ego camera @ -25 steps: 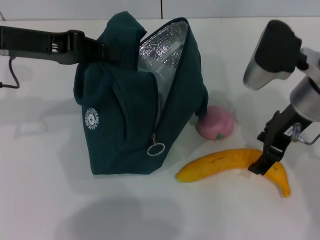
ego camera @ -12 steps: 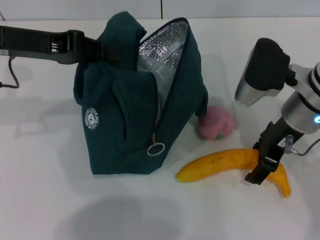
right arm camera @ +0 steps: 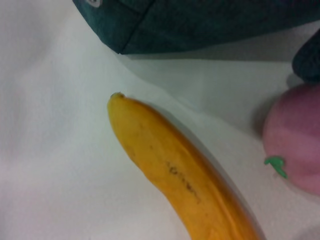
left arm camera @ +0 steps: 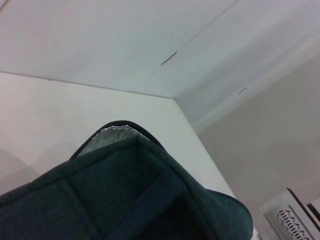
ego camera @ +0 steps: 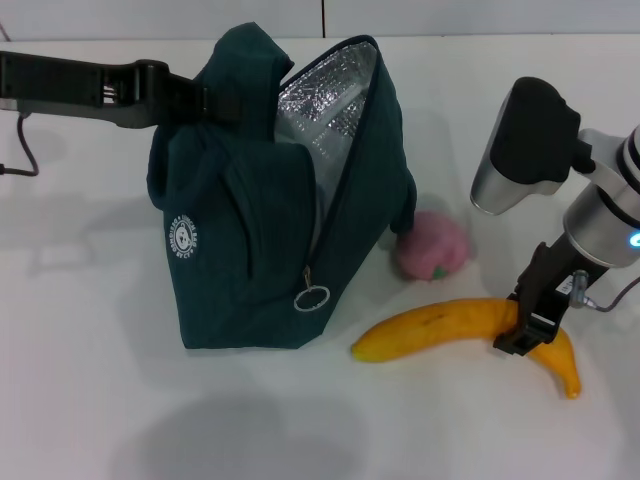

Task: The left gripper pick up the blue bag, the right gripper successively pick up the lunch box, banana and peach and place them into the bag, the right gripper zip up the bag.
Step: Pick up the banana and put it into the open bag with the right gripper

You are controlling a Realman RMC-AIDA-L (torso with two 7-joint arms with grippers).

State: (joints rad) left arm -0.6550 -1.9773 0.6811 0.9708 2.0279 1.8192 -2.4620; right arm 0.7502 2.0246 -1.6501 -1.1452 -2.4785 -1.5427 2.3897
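The blue bag (ego camera: 250,250) stands upright on the white table, its zip open and the silver lining showing. My left gripper (ego camera: 205,100) reaches in from the left and is shut on the bag's top fabric (left arm camera: 125,200). To the bag's right lies the banana (ego camera: 430,325), with the pink peach (ego camera: 432,245) just behind it. My right gripper (ego camera: 525,325) is down on the banana's right part, closing on it. The banana still rests on the table. The right wrist view shows the banana (right arm camera: 175,175), the peach (right arm camera: 295,145) and the bag's bottom corner (right arm camera: 200,20). The lunch box is hidden.
The zipper's ring pull (ego camera: 312,297) hangs low on the bag's front edge. A thin cable (ego camera: 25,150) trails at the far left. A white wall stands behind the table (ego camera: 100,400).
My right gripper came down and leftward onto the banana, then its near finger drew in against the fruit. The bag, peach and left arm stayed put.
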